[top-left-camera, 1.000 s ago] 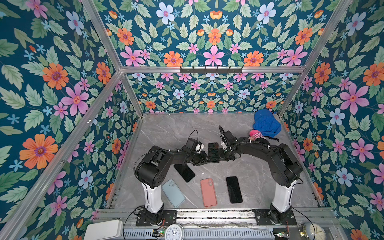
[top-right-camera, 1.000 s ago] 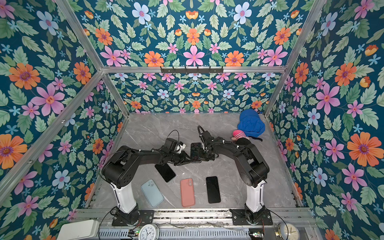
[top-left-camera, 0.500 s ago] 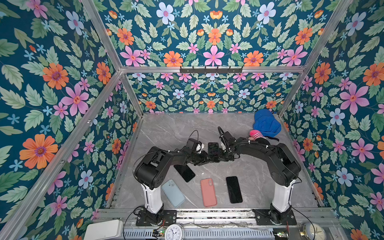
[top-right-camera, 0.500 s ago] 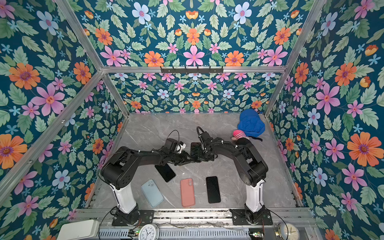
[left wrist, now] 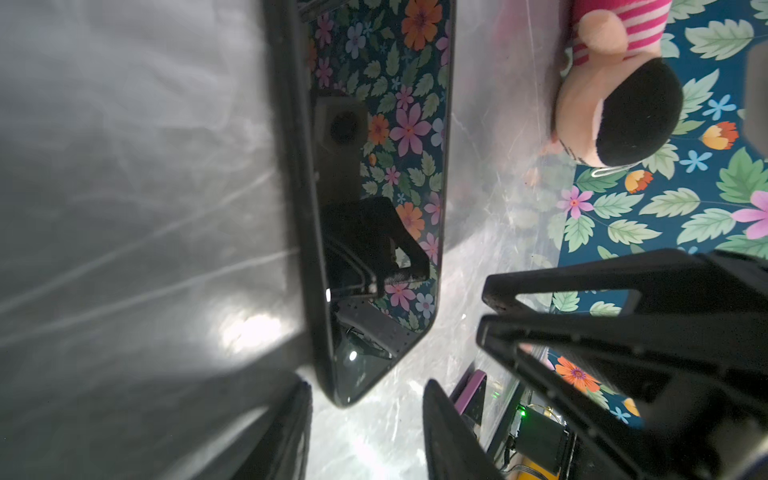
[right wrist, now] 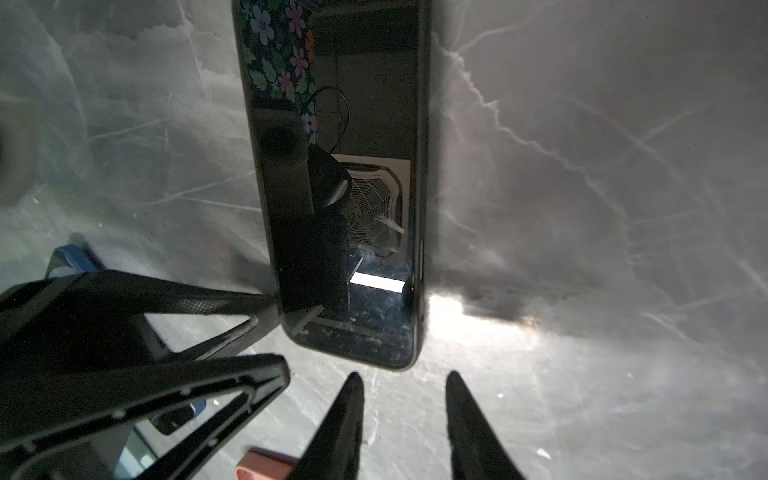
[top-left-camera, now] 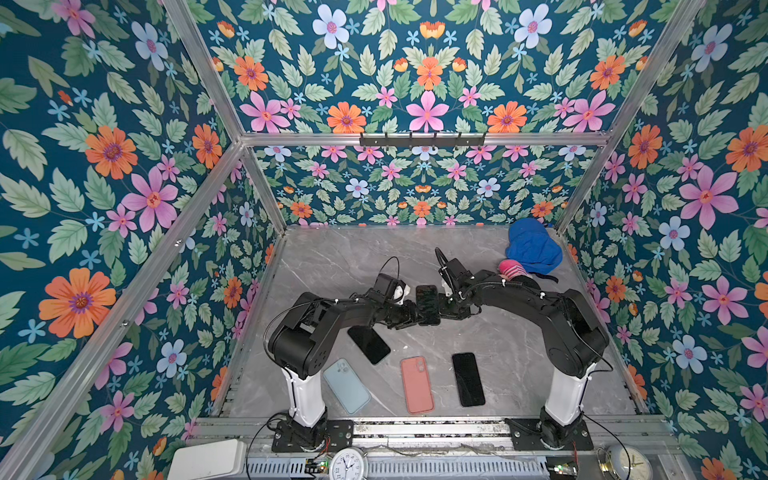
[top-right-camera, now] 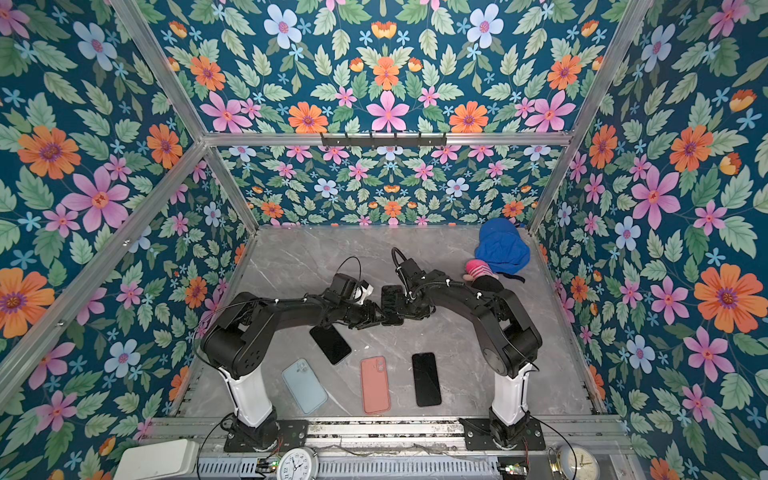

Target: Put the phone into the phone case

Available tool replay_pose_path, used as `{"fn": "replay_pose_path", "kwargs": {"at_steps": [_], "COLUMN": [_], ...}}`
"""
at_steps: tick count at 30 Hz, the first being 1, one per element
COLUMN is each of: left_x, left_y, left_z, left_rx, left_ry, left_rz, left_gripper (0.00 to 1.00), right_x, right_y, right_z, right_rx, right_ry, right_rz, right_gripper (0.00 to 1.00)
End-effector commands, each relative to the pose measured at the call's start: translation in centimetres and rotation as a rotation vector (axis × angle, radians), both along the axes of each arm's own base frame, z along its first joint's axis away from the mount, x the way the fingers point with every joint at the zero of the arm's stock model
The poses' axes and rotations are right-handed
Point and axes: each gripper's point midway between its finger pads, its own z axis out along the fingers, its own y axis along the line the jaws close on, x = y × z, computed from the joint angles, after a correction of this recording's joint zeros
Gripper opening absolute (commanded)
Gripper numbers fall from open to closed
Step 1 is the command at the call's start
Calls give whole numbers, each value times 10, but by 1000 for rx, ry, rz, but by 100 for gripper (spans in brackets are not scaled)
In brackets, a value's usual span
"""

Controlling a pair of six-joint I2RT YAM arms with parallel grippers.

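Both grippers have just let go: the left gripper (left wrist: 365,381) and the right gripper (right wrist: 403,373) now stand with fingers partly spread and nothing between them. A second back the right one was pinched tight and the left narrower. The phone (top-left-camera: 428,303) lies flat, screen up, on the tabletop (top-left-camera: 507,332), its near end between the two grippers. A dark rim of black case (left wrist: 286,187) runs along its edge, so it reads as seated; the far corners cannot be checked. Judgement: the pressing-in is likely done, and backing off comes next. Edges: the left gripper's fingers straddle the phone's near corner, contact not clear. The right gripper's tips stop just short of the phone's end, with a visible gap. The two grippers sit close to each other, so there is little side room and a straight pull-back looks safest. Behind the left gripper a second dark phone (top-left-camera: 369,344) lies under its arm. Further back lie a pale blue case (top-left-camera: 346,386), a coral case (top-left-camera: 417,384) and a black phone (top-left-camera: 468,379). Ahead of both grippers the tabletop is open.
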Motion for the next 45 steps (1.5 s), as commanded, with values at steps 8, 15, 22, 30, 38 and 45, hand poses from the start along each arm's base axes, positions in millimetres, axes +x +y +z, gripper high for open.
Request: {"fn": "replay_pose_path", "kwargs": {"at_steps": [8,15,22,30,38,45], "left_x": [5,8,7,7,11,15], "left_y": [52,72,69,65,67,67], "left_z": [-5,7,3,4,14,17], "left_rx": [129,126,97,79,99,107], "left_ry": [0,-29,-19,-20,-43,-49], "left_rz": [109,145,137,124,120,121], "left_gripper": [44,54,60,59,59,58], "right_x": [10,16,18,26,72,127], "right_y": [1,16,24,15,-19,-55], "right_z": [-8,-20,-38,-52,-31,-21], "right_rx": [-98,-209,-276,-374,-354,-312], "right_ry": [-3,39,65,67,-18,-81], "right_rz": [8,-10,-25,-38,-56,-44], "right_gripper": [76,89,89,70,59,56]}}
